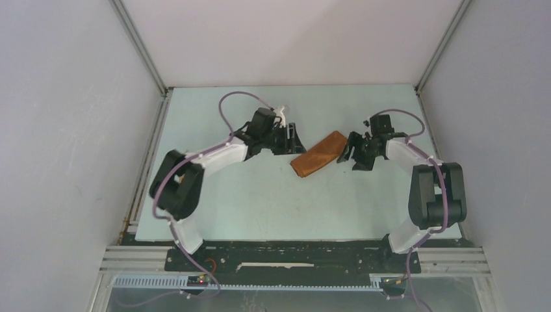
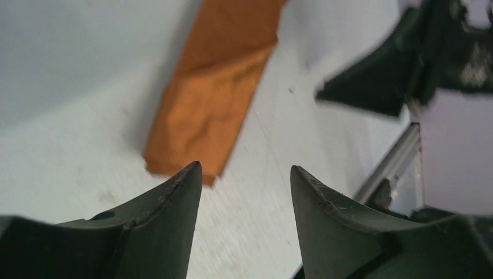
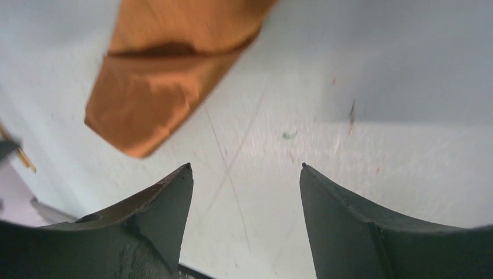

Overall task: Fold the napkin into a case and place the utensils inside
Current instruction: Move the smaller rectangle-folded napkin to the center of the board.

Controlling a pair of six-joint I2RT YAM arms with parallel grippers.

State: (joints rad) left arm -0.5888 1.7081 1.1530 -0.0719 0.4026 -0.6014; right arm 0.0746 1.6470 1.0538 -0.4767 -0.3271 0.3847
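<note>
Left pincer (image 1: 290,140): its fingers are standing apart with only bare tabletop (image 1: 247,201) between them; it is gripping nothing and is hanging well above the tabletop.
Left pincer, own camera (image 2: 244,174): both dark fingertips are pointing toward the case, with an open gap between them.
Right pincer (image 1: 347,151): its fingers are spread as well and are holding nothing; it is facing the left pincer from the opposite side.
Right pincer, own camera (image 3: 244,171): scuffed tabletop is showing through the gap.
Case (image 1: 318,155): the folded rust-orange cloth is lying flat on the tabletop between the two pincers as a narrow oblong, running slantwise.
Case from the left pincer (image 2: 209,99): its near end is sitting just ahead of the fingertips, off to the left-hand finger's side; whether it is touching that finger I cannot tell.
Case from the right pincer (image 3: 168,75): it is lying ahead and to the left of the tips, clear of both fingers, with a dark fold line crossing it.
</note>
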